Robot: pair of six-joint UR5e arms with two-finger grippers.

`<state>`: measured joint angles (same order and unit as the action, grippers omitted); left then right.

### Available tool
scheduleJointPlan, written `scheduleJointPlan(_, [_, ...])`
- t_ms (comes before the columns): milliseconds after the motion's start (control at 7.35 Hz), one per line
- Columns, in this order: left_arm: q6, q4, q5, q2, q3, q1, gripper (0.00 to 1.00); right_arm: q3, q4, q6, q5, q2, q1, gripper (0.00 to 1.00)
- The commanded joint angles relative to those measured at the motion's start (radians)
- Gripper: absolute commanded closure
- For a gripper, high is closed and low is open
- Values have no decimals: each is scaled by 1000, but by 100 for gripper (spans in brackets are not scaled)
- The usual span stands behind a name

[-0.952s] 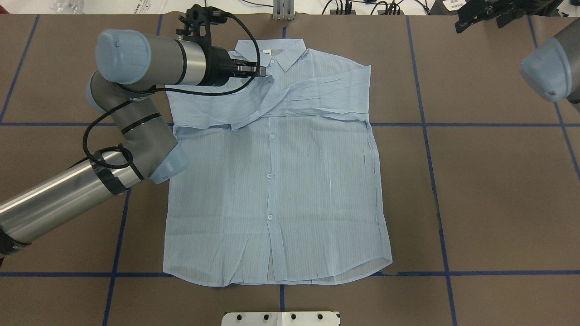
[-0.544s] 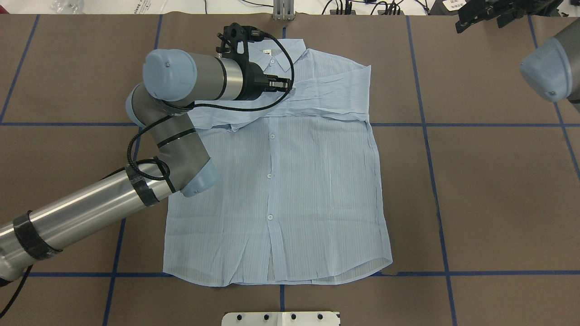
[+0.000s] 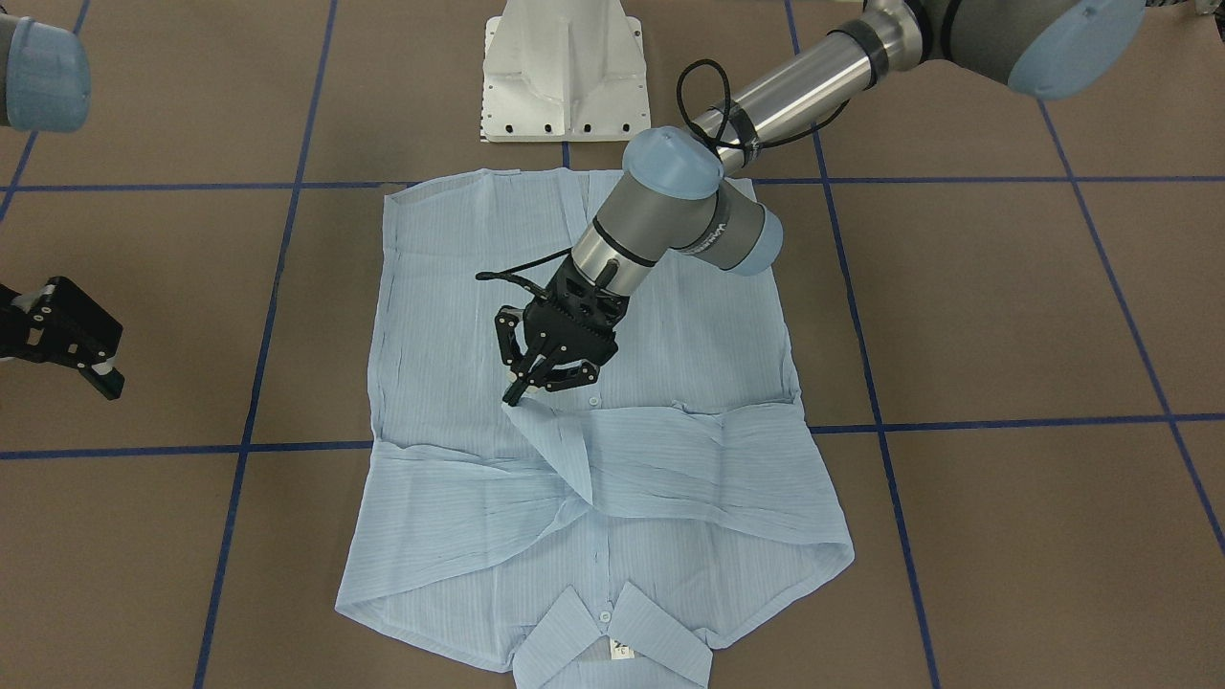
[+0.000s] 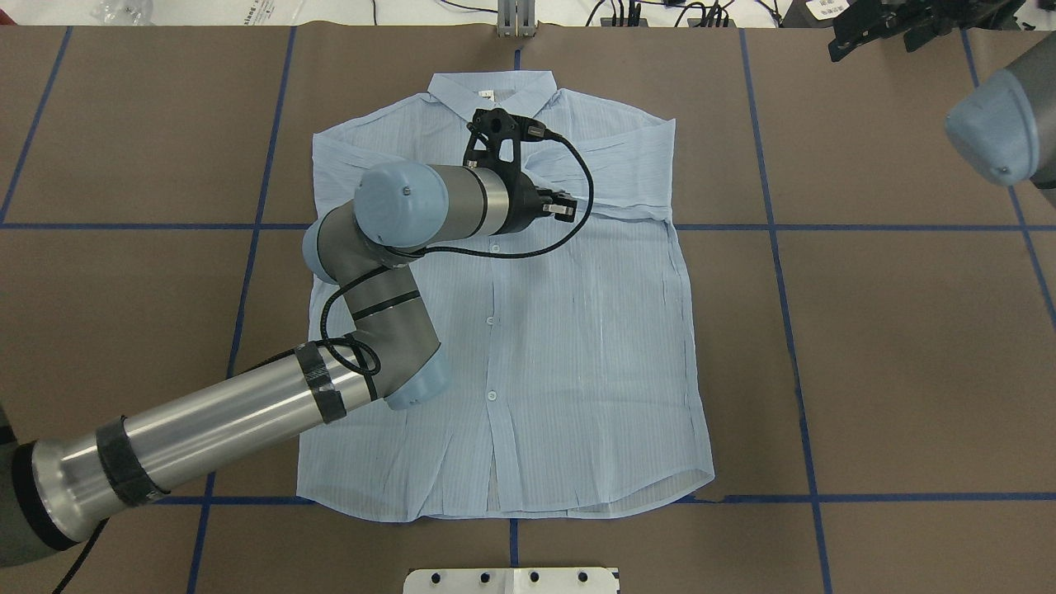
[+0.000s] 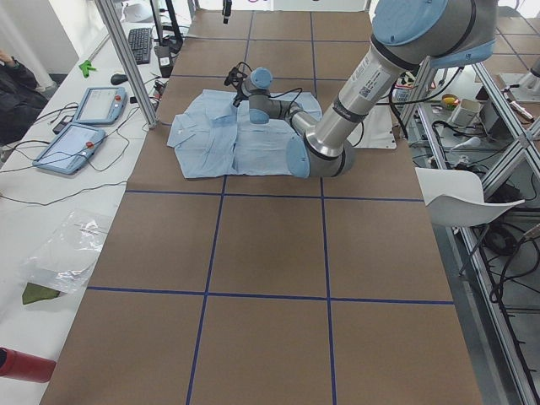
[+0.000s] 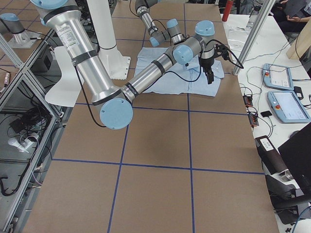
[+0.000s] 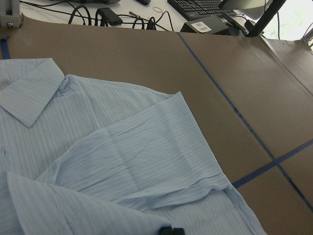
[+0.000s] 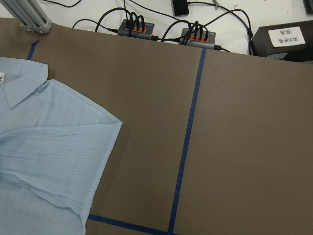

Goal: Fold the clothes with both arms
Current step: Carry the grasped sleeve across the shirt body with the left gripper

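While the brown counter (image 4: 907,330) carries it, the light blue striped shirt (image 4: 577,355) lies flat at its middle, front up and buttoned, both sleeves crossing the chest. Reaching over the shirt's chest, the left arm (image 4: 214,429) ends in the left pincer (image 3: 522,390), which is clenched on the raised cuff of one sleeve (image 3: 574,459), just beside the shirt's button row. Well apart from the shirt's other side, the right pincer (image 3: 86,354) hangs released, grasping nothing.

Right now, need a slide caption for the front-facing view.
Left gripper pinches a sleeve tip above the light blue shirt; right gripper sits clear of it.
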<state>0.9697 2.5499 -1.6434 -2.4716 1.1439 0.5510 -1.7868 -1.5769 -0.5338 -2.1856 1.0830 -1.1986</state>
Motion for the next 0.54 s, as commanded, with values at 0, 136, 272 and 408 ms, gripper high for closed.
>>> scheduleJointPlan(0, [6,-45,33,-33,-23,-23,1,0,0,0,1,0,1,1])
scheduleJointPlan(136, [26,-39,30,-44,-21,-40,1,0,0,0,1,0,1,0])
scheduleJointPlan(272, [70,-39,30,-43,-18,-39,1,1,0,0,1,0,2,1])
scheduleJointPlan(408, [61,-46,24,-38,-9,-36,0,3,0,-12,1,0,11,0])
